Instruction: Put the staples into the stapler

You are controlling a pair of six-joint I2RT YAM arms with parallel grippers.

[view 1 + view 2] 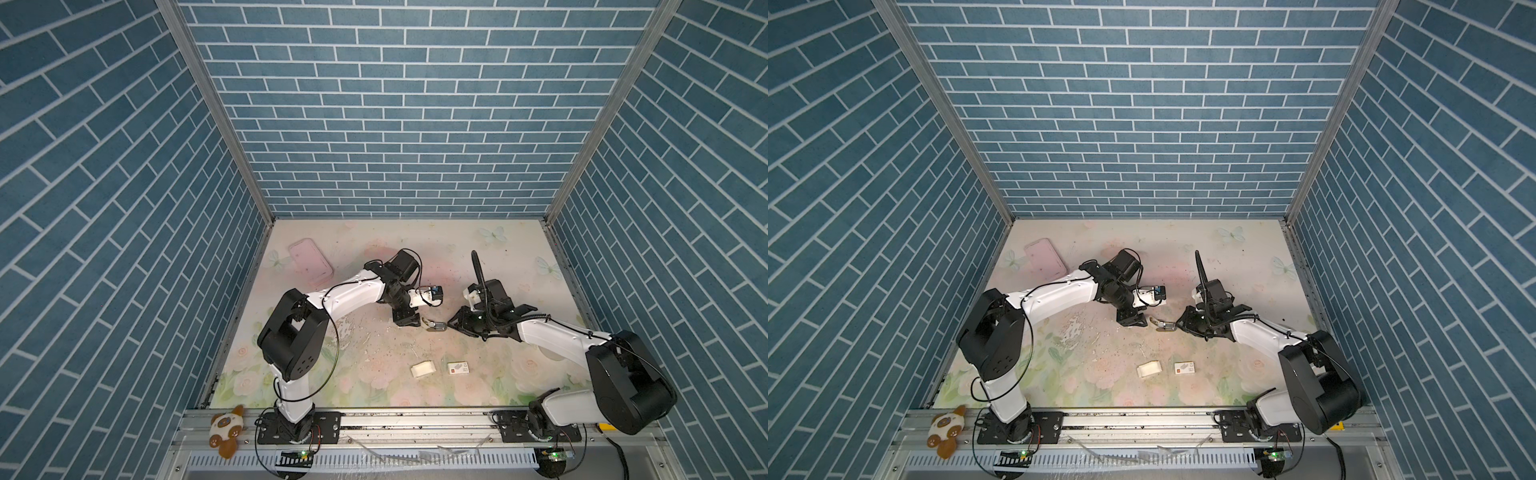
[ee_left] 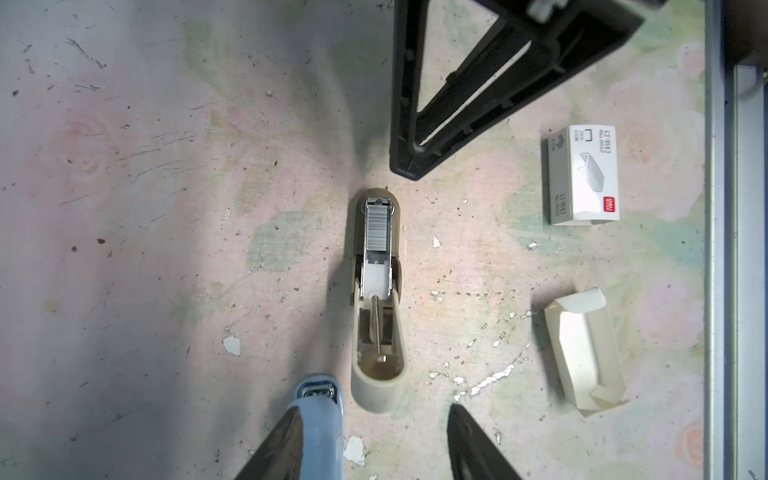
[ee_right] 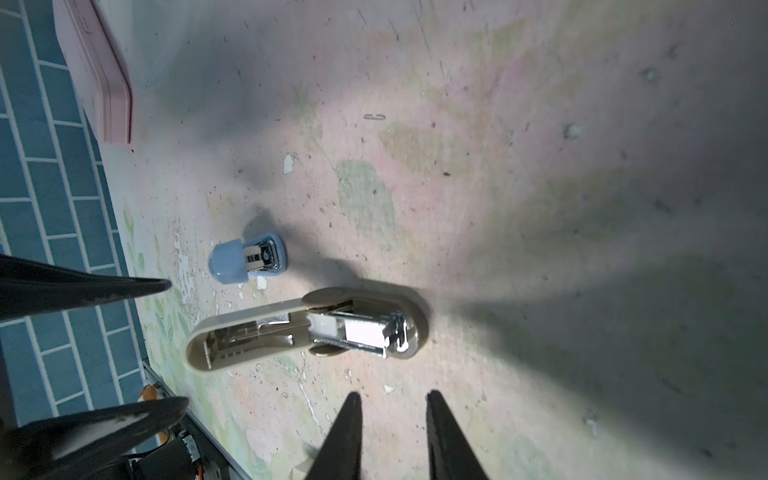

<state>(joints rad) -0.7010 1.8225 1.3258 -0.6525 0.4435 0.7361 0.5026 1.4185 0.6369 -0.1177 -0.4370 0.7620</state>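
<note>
In the middle of the bench (image 1: 374,249), between the 2 arms, the beige stapler (image 2: 376,299) lies flat with its lid (image 2: 378,386) swung fully back toward the left. The staples (image 2: 376,224) sit as a silvery strip in the metal channel (image 2: 390,249) at the stapler's right end, with the white pusher behind them. So the loading itself looks done (as far as the wrist views show). What seems left is folding the lid down and clicking it home.

The left gripper (image 2: 375,407) hangs over the lid end, jaws moderately apart and gripping nothing. The right gripper (image 3: 392,395) faces it from the right, just short of the stapler's head, jaws narrow and empty.

Room is tight only there: the 2 grippers nearly meet across the stapler. A small blue stapler (image 3: 247,259) lies just beside the left gripper's far finger, and I cannot tell whether they touch. The white sleeve (image 1: 458,368) and the card tray (image 1: 424,369), with no strip visible in it, lie nearer, well apart from the stapler. The pink case (image 1: 311,261) lies far left. The walls and the near rail are well clear.
</note>
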